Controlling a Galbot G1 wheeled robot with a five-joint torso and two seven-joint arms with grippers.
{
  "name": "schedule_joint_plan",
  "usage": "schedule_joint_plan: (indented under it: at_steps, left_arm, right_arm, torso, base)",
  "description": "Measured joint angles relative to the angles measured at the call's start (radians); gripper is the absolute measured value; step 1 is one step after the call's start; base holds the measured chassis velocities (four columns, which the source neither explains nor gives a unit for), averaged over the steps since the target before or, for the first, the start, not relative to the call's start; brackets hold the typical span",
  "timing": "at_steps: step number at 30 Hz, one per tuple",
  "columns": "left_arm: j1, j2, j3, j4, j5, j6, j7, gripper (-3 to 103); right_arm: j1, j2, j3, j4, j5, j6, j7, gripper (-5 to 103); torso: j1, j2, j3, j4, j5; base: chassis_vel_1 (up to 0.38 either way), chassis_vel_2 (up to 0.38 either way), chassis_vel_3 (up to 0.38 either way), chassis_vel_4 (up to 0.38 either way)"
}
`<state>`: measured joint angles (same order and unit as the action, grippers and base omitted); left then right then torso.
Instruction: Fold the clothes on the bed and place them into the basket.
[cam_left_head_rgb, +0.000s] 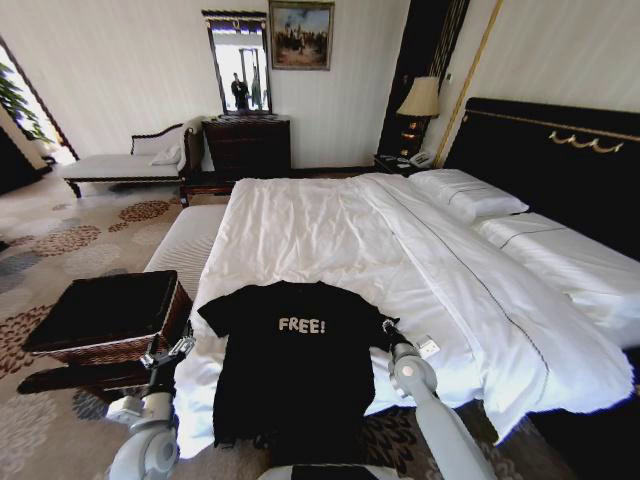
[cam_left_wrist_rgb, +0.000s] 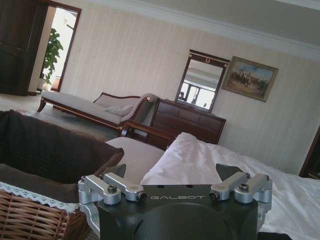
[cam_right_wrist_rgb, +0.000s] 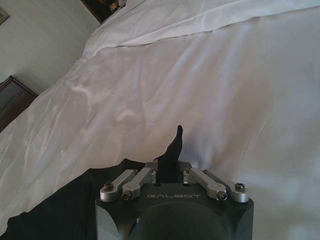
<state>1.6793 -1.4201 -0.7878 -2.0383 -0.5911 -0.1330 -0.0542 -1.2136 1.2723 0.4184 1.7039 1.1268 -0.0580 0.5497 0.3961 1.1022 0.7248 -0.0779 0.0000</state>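
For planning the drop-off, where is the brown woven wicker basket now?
In the head view, the brown woven wicker basket with black lining stands on the robot's left, on a dark wooden stand beside the white bed.

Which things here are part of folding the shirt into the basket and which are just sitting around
Part of the job:
black FREE! T-shirt
bed
wicker basket
left pincer, beside the basket
right pincer, at the shirt's sleeve

Just lying about:
chaise longue
dresser
bedside lamp
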Motion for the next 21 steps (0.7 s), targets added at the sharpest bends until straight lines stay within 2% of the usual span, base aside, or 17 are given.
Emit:
schedule_joint_plan:
  at_steps: [2, 3, 5, 7, 12, 21]
  left_arm:
    - [0.001, -0.002, 0.000, -0.001, 0.002, 0.000, -0.001, 100]
    - [0.001, -0.002, 0.000, -0.001, 0.002, 0.000, -0.001, 100]
    - [0.003, -0.003, 0.001, -0.003, 0.004, 0.000, -0.002, 100]
    - [0.004, -0.003, 0.001, -0.003, 0.005, -0.001, -0.002, 100]
    - [0.008, -0.004, 0.001, -0.003, 0.009, -0.002, -0.003, 100]
    - [0.004, -0.005, 0.008, 0.008, 0.018, -0.002, -0.009, 100]
  right_arm:
    - [-0.002, -0.002, 0.000, 0.006, -0.004, 0.001, -0.001, 14]
    - [-0.002, -0.002, 0.000, 0.006, -0.004, 0.001, -0.001, 14]
    - [-0.002, -0.003, 0.000, 0.009, -0.011, 0.007, -0.002, 4]
    - [-0.002, -0.003, -0.001, 0.010, -0.015, 0.009, -0.004, 2]
    - [-0.002, -0.004, -0.013, 0.030, -0.040, 0.025, -0.028, 0]
    - [0.008, 0.009, -0.103, 0.085, -0.130, 0.059, -0.090, 0]
  torso:
    - [0.000, 0.000, 0.000, 0.0000, 0.0000]
    - [0.000, 0.000, 0.000, 0.0000, 0.0000]
    - [0.000, 0.000, 0.000, 0.0000, 0.0000]
    - [0.000, 0.000, 0.000, 0.0000, 0.0000]
    - [0.000, 0.000, 0.000, -0.0001, -0.0001]
    - [0.000, 0.000, 0.000, 0.0000, -0.0003]
  base:
    - [0.000, 0.000, 0.000, 0.000]
    - [0.000, 0.000, 0.000, 0.000]
    - [0.000, 0.000, 0.000, 0.000]
    - [0.000, 0.000, 0.000, 0.000]
    - [0.000, 0.000, 0.000, 0.000]
    - [0.000, 0.000, 0.000, 0.000]
